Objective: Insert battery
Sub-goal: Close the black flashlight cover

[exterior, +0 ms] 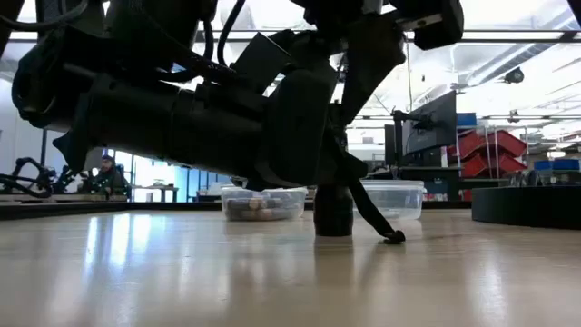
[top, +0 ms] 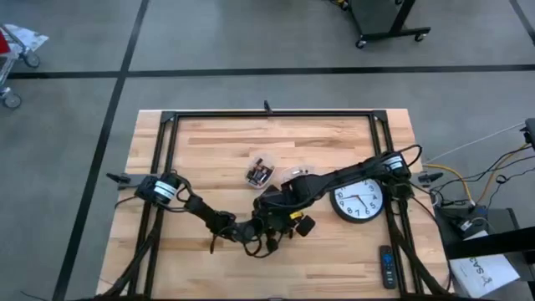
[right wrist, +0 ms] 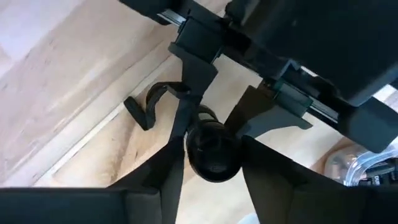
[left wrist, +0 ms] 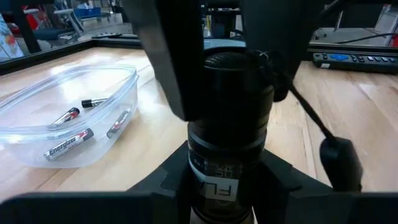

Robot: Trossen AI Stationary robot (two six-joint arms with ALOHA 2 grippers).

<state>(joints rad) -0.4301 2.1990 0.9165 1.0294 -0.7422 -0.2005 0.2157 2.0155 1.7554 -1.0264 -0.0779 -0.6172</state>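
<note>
Both jaws clamp flashlight (left wrist: 227, 124) (upright) | batteries (left wrist: 68, 144) in tub (left wrist: 37, 99)

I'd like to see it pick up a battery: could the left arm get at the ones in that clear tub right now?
Probably not yet. The left gripper is shut on the black flashlight, which the right gripper grips too. The tub with batteries stands open nearby, unobstructed, so only its occupied fingers hinder it.

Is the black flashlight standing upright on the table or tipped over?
Upright: in the low view the flashlight stands on end on the table; both wrist views show end effector fingers either side of it.
</note>
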